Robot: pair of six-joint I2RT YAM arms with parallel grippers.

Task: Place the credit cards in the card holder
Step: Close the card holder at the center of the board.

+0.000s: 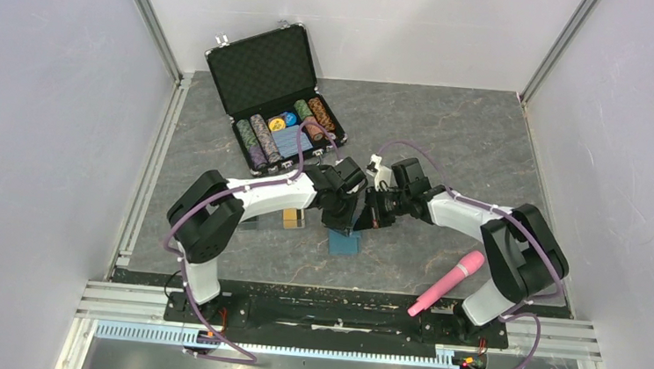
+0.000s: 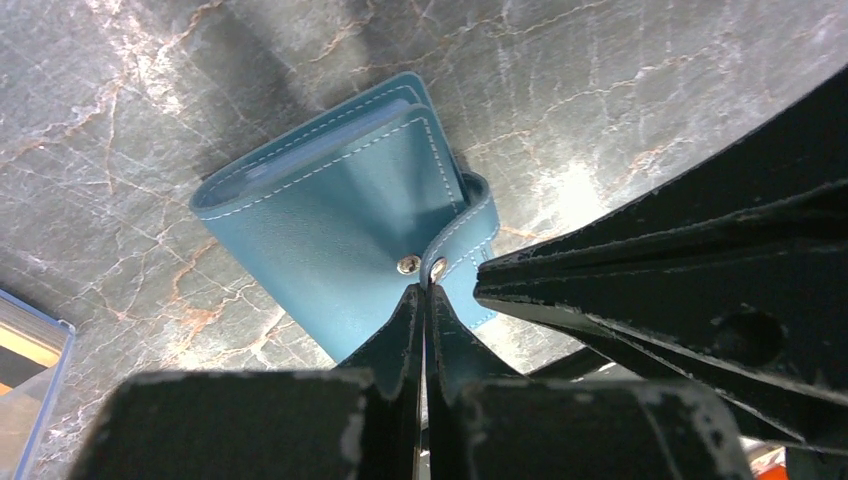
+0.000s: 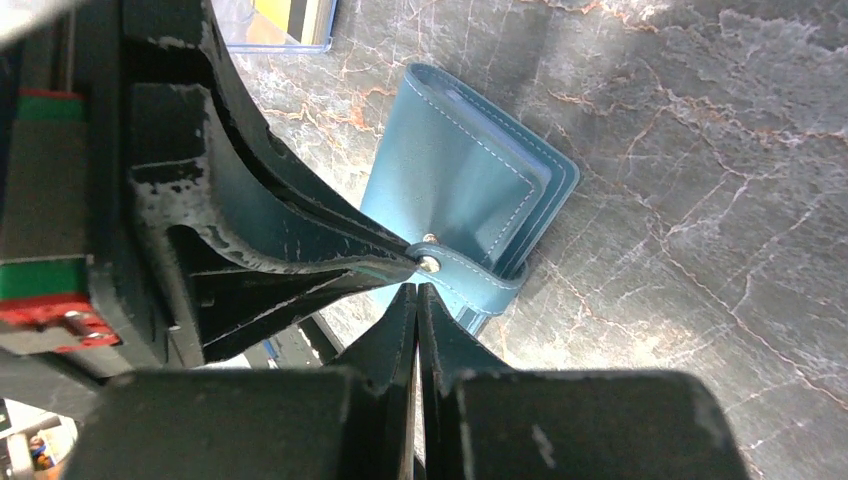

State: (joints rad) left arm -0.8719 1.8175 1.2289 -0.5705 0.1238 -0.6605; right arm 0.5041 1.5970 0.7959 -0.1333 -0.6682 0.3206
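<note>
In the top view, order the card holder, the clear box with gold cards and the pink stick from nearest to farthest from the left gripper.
1. card holder, right at the left gripper.
2. clear box with gold cards, to its left.
3. pink stick, far right, near edge.

The card holder (image 2: 340, 200) looks like teal leather, finely grained and softly matt, with pale stitching and a shiny metal snap (image 2: 408, 264), the table (image 2: 600, 80) is glossy grey marbled, and the fingers (image 2: 398, 345) of the left gripper (image 2: 425, 292) look like matt black plastic with scuffed edges.
</note>
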